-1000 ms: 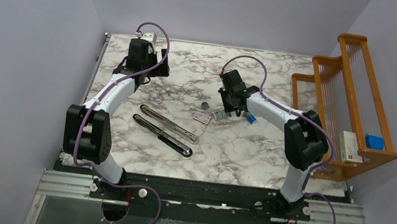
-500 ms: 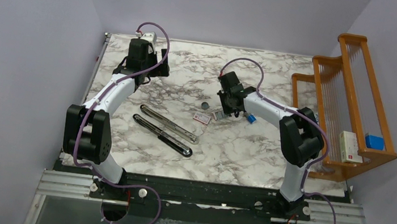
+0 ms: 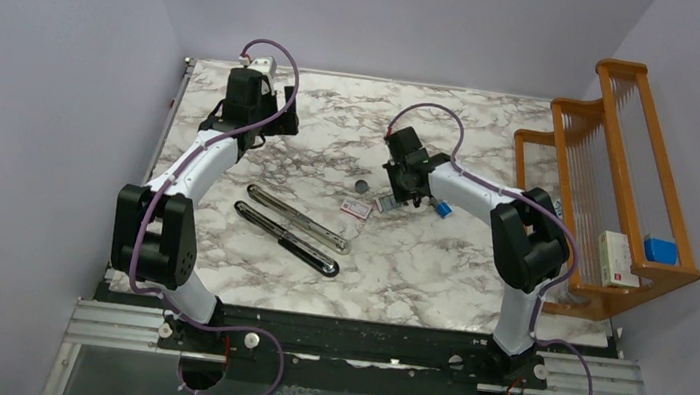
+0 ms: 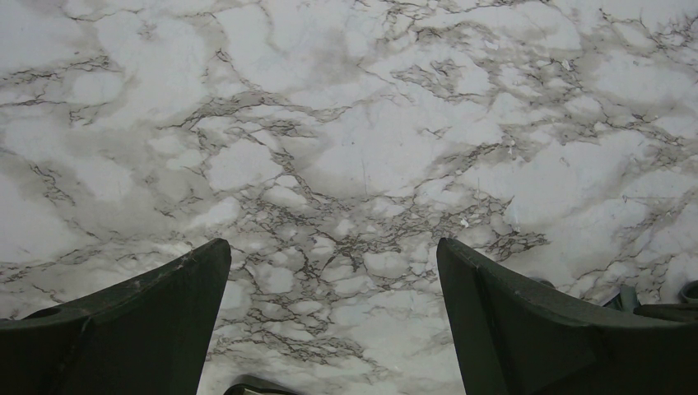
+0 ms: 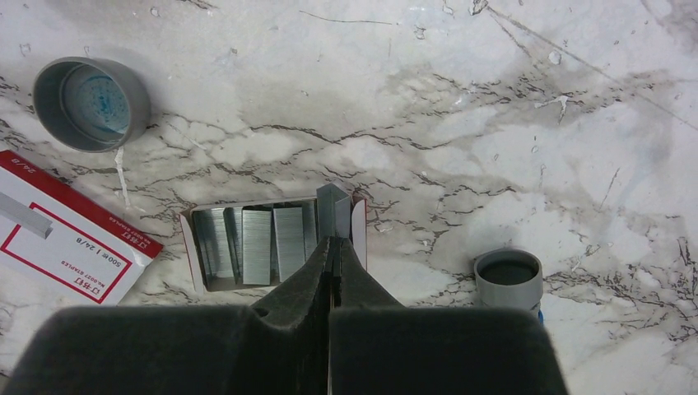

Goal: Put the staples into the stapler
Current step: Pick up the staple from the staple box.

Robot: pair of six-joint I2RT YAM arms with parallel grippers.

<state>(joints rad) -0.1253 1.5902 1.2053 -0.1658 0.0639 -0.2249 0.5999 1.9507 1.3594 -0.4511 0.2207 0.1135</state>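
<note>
Right gripper (image 5: 332, 243) closed at staples (image 5: 257, 245), cylinder (image 5: 508, 280) beside

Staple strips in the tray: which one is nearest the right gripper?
The rightmost strip, by the right wall of the tray, raised at the tip of the right gripper; the other strips lie flat further left.

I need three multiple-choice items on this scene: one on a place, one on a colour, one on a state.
1. The thin silvery-grey metal staples lie: A in the small open white tray; B in a glass jar; C on a blue plate.
2. The print on the flat white cardboard box sleeve is: A blue; B red; C green.
3. The black left fingers stand: A shut; B wide open; C closed on paper.
Key: A, strips fill the tray; B, red frame and lettering; B, a broad gap parts them.
</note>
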